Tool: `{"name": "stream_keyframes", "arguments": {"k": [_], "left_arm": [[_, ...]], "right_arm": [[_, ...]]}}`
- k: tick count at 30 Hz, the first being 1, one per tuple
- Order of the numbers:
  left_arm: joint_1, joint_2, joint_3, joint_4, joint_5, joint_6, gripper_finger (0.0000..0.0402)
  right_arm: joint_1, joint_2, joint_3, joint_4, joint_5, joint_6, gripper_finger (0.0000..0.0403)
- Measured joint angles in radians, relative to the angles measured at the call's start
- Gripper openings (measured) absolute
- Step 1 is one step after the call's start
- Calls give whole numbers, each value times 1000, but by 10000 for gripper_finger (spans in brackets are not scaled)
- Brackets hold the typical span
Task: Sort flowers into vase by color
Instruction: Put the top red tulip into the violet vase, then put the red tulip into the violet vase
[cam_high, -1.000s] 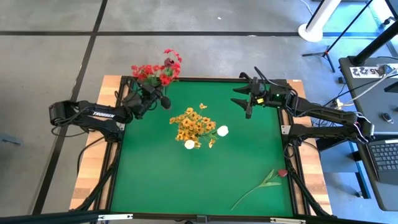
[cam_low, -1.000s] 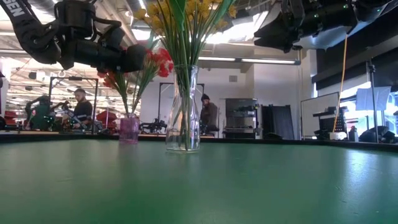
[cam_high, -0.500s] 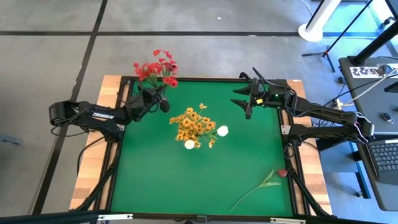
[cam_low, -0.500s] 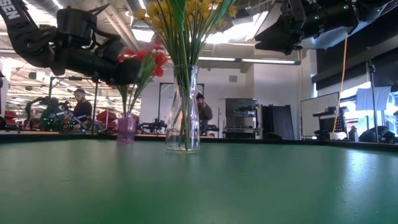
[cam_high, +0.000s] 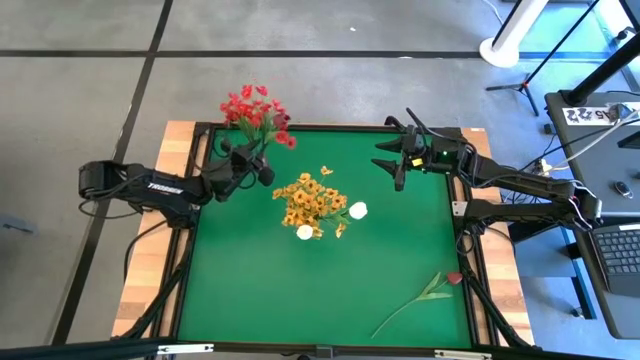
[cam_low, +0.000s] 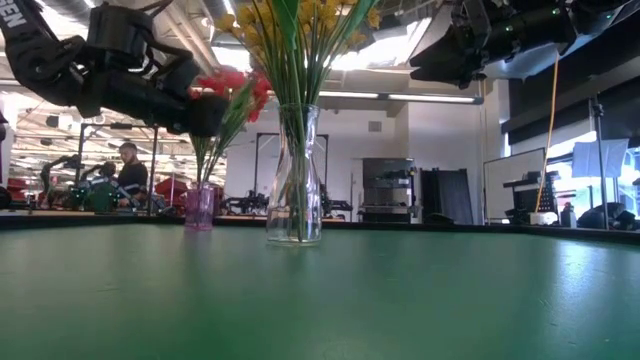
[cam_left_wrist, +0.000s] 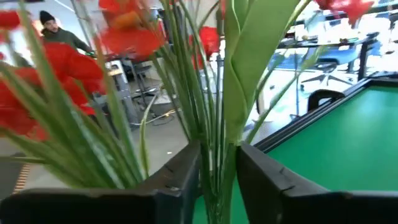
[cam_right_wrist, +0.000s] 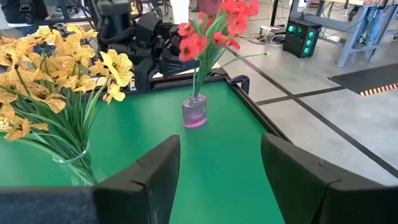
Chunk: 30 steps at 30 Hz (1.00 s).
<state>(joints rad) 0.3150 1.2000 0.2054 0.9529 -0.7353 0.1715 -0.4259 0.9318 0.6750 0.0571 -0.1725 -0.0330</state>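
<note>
Red flowers standing in a small pink vase at the counter's far-left corner, stems leaning, heads fanned out past the counter edge. In the left wrist view, green stems running up between the two dark fingers, which sit close on either side with a slim gap visible; whether pressing or just letting go, cannot tell. Left tool just beside the red spray, on its counter-centre side, at stem height above the pink vase.

Near the middle of the green counter, a clear glass vase packed with yellow flowers and two white buds at the bunch's edge. Colours mixed there, so sorting looks unfinished.

Remaining loose: one pink rose lying flat near the counter's right side, toward the near edge, bud pointing right, long stem running diagonally away toward the near-left.

Right tool hovering over the far-right part of the counter, fingers parted with nothing between them, pointing toward the vases. Rose well apart from it, nearer the arm's base than its tip. Right arm much the nearer to that stem; a grasp likely needs fingers turned across the diagonal.

A person visible in the room beyond.
</note>
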Motion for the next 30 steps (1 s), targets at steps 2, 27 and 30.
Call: {"name": "stream_keyframes", "arguments": {"k": [2,27,30], "left_arm": [[-29,-12,0,-3,-52,20,116],[-297,-362,42,-617,-202,-281,217],[-365,-381,88,-741,-55,-407,217]], "right_arm": [[0,0,0,-3,0,1,221],[0,-27,1,-82,-5,28,221],[0,-68,1,-163,-50,29,221]]}}
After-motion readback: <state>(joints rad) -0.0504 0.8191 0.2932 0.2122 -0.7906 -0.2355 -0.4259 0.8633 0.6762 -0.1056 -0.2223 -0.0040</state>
